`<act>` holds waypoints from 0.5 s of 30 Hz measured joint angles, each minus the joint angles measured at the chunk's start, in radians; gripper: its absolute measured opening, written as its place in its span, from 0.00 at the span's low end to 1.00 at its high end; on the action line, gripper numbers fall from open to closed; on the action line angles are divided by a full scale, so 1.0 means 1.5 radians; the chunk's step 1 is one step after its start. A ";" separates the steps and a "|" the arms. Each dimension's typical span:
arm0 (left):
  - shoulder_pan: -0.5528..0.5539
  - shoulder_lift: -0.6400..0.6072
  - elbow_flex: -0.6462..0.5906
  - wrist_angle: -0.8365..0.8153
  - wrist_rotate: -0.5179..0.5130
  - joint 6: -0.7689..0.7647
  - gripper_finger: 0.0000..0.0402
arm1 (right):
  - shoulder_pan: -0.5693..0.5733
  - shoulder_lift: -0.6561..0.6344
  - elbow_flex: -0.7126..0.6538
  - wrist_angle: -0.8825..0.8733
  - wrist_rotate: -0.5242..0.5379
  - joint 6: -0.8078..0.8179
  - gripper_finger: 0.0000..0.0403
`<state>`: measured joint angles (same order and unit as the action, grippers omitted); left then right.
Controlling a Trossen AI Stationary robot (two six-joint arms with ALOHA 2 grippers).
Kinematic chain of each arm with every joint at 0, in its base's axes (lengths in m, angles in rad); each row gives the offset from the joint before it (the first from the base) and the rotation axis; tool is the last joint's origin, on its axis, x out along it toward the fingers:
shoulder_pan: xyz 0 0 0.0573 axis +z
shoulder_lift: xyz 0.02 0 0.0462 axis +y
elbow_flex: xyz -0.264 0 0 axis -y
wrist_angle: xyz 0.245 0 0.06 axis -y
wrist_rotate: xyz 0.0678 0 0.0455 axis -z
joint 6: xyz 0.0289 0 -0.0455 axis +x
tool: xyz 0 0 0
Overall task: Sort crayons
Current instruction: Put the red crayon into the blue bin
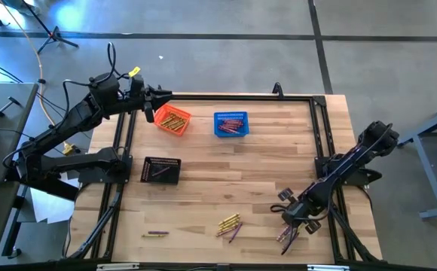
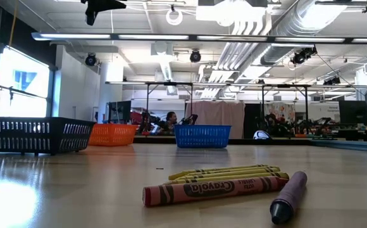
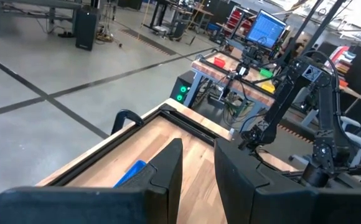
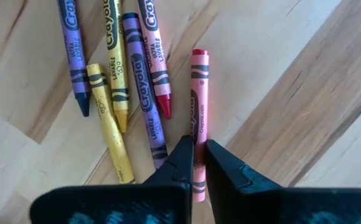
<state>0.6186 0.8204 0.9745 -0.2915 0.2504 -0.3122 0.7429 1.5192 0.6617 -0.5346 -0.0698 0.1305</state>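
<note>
Now the right pincer (image 4: 198, 155) is down at the near right corner of the wooden surface (image 1: 264, 173), its tips pinched onto a red crayon (image 4: 199, 93) lying just beside a loose cluster of purple, yellow and red crayons (image 4: 121, 81). The left pincer (image 3: 196, 165) hovers by the orange basket (image 1: 172, 120), partly open, with nothing in it. Progress looks middling: the orange basket holds yellow crayons, the blue basket (image 1: 231, 124) seems to hold a few too, though it's hard to tell. The black basket (image 1: 161, 170) has little showing. A second small pile (image 1: 230, 224) and a stray pair of crayons wait near the front edge.
</note>
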 joint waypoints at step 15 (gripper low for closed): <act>0.000 0.000 0.000 0.000 0.000 0.000 0.20 | -0.010 -0.179 -0.005 -0.059 0.045 0.140 0.01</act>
<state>0.6182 0.8204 0.9745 -0.2915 0.2508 -0.3127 0.7279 1.2501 0.6547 -0.6238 -0.0024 0.3408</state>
